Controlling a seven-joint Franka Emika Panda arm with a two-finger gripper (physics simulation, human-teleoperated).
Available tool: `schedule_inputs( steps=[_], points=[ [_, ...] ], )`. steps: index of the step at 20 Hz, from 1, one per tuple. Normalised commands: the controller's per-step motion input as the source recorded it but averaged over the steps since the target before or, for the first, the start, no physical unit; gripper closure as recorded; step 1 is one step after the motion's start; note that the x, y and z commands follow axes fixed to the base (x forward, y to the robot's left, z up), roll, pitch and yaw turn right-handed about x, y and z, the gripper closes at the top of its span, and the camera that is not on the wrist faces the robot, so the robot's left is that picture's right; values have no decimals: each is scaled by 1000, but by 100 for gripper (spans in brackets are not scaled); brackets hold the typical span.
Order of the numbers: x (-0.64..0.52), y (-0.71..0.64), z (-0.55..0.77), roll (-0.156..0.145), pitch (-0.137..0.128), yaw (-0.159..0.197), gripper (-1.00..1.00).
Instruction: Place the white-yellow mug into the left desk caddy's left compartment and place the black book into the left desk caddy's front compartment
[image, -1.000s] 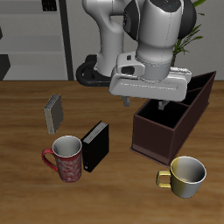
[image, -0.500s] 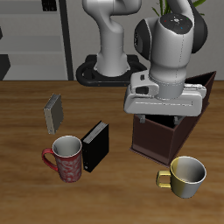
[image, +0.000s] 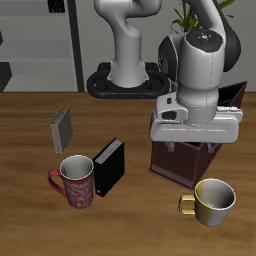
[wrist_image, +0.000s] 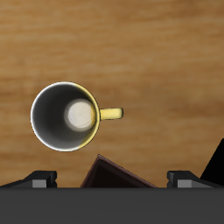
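Note:
The white-yellow mug (image: 213, 200) stands upright near the table's front edge, its yellow handle pointing toward the black book. In the wrist view the white-yellow mug (wrist_image: 68, 115) shows from straight above, with nothing in it. My gripper (image: 196, 143) hangs open above the front end of the left desk caddy (image: 176, 165), a little behind the mug and well above it. In the wrist view the gripper (wrist_image: 114, 179) has its fingertips wide apart with nothing between them, and a corner of the left desk caddy (wrist_image: 118, 173) shows. The black book (image: 110, 167) stands upright beside the caddy.
A red patterned mug (image: 76, 182) stands close to the black book, nearer the front edge. Farther back a small grey book (image: 62, 128) stands upright. The robot's base (image: 120, 82) and a dark post are behind the table.
My gripper has travelled over the caddy toward the table's front edge and the white-yellow mug, and has come lower. Nothing on the table has moved.

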Motion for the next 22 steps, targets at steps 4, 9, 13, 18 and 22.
schedule_inputs(
  steps=[4,9,13,18,22],
  points=[
    [109,150,-270,12,-23,-79,-100],
    [87,164,-279,-10,-38,-37,-100],
    [120,132,-534,-8,39,-31,-100],
    [128,-2,-460,-15,50,-37,-100],
    [48,-50,-403,11,67,-42,-100]
  ],
)
